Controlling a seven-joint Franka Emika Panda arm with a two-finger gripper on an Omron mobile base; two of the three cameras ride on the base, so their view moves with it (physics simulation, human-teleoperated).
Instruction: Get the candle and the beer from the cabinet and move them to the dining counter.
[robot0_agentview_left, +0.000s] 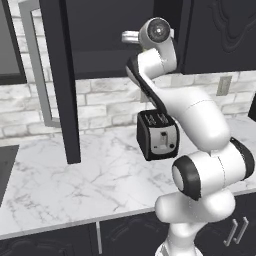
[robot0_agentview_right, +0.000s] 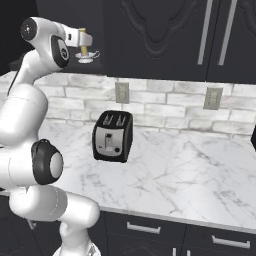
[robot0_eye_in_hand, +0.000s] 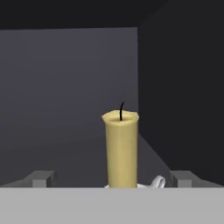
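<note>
Reaching up into the open black cabinet (robot0_agentview_left: 105, 40) above the marble worktop (robot0_agentview_left: 75, 185), the white arm (robot0_agentview_left: 195, 125) carries its gripper (robot0_eye_in_hand: 113, 181) to the shelf where one candle (robot0_eye_in_hand: 121, 148) stands. The cabinet's door (robot0_agentview_left: 62, 80) hangs swung out over the worktop, its grey bar handle (robot0_agentview_left: 37, 65) facing the room. Below the cabinet, one black-and-silver toaster (robot0_agentview_right: 113, 136) sits on the worktop near the brick wall, under two wall sockets (robot0_agentview_right: 121, 92). Inside the cabinet, the candle stands dead ahead of the hand, its long axis upright, wick on top, in a small white holder (robot0_agentview_right: 86, 57). The two fingertips (robot0_eye_in_hand: 41, 178) stand spread wide to either side of it, touching nothing and holding nothing. Closing on the candle looks like the next step. No beer bottle can be made out from here.
</note>
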